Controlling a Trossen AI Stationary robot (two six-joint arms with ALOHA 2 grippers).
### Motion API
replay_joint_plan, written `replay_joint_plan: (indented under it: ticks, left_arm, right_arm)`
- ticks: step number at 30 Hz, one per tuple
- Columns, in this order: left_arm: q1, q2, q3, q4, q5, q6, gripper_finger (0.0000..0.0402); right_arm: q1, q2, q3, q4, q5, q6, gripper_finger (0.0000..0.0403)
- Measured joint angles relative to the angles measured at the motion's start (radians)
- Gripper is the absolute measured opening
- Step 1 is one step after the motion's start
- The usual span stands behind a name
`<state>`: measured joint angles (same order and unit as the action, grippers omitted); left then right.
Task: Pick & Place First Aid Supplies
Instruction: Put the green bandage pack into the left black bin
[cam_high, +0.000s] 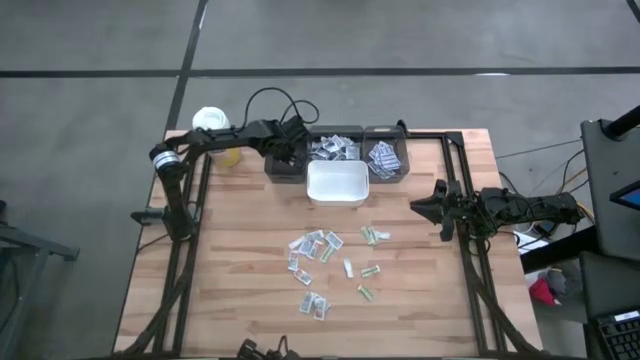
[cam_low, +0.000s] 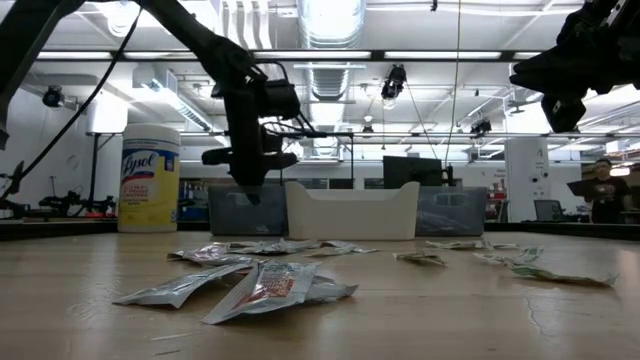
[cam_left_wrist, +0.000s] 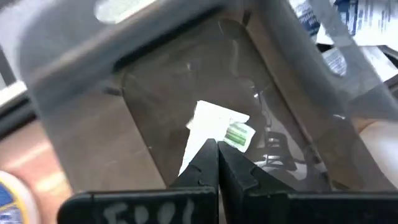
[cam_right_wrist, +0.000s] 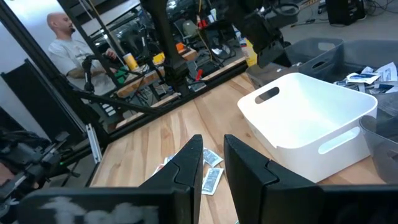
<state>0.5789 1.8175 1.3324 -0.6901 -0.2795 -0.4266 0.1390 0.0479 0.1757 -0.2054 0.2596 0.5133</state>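
Note:
My left gripper (cam_high: 289, 156) hangs over the leftmost grey bin (cam_high: 284, 168) at the table's far side, shut on a small white packet with green print (cam_left_wrist: 231, 132). In the low view, the gripper (cam_low: 250, 186) points down just behind the bin's wall. Several more first aid packets (cam_high: 318, 246) lie flat and scattered on the wooden table's middle, and others fill two grey bins (cam_high: 335, 149) (cam_high: 385, 157). My right gripper (cam_high: 420, 206) waits level at the table's right edge, its fingers (cam_right_wrist: 213, 142) a little apart with nothing between them. My left gripper pinches the packet between its two fingertips at the white part (cam_left_wrist: 205, 124). The green-printed end sticks out past the tips. The fingers slant down from above into the bin's opening. The packet is clear of the bin's floor (cam_left_wrist: 155, 93), bent a little.
A white tub (cam_high: 337, 184) stands in front of the grey bins. A wipes canister (cam_high: 210, 122) stands at the far left corner. Black frame rails run along the table's left and right sides. A person sits beyond the table in the right wrist view.

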Motion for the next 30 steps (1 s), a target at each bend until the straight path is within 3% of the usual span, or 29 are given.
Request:
replay_joint_plan:
  ticks: [14,24,30]
  left_arm:
    - [-0.002,0.0,-0.048,0.047,0.043,-0.019,0.0002]
    - [-0.002,-0.002,-0.041,0.046,0.083,-0.019,0.0082]
    - [-0.03,-0.041,0.002,0.048,0.167,0.062,0.0095]
  right_arm:
    - [0.0,0.0,0.0,0.0,0.0,0.0,0.0063]
    - [0.0,0.0,0.0,0.0,0.0,0.0,0.0063]
    - [0.0,0.0,0.0,0.0,0.0,0.0,0.0063]
